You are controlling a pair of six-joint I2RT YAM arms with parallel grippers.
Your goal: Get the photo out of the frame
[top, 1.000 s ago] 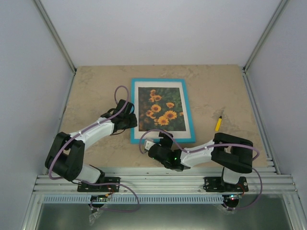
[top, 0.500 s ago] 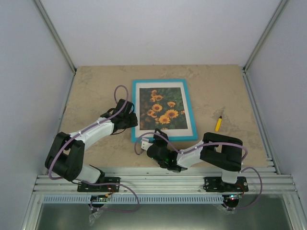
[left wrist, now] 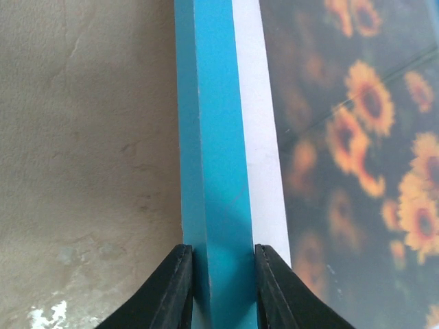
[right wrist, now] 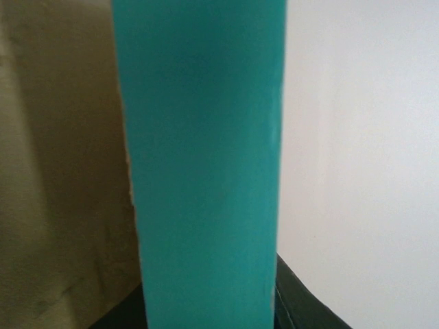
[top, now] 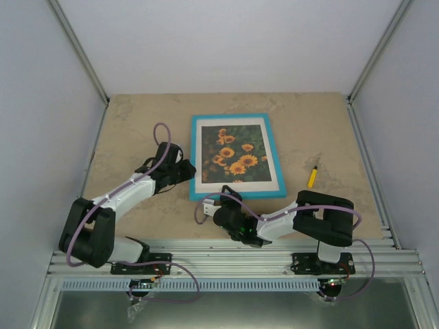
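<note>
Left arm (top: 130, 192) and right arm (top: 281, 223) are hogging the frame (top: 230, 117) at its left and near edges; far side's sitting open, yellow marker (top: 312, 177) lying off right.

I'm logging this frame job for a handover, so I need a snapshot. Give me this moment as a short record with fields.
frame: turquoise border, face up
photo: sunflower print, inside the frame, not yet taken out
left pincer: shut on the frame's left border
right pincer: straddles the frame's near border, apparently shut on it
other: yellow marker lying on the table, right of the frame and apart from it
</note>
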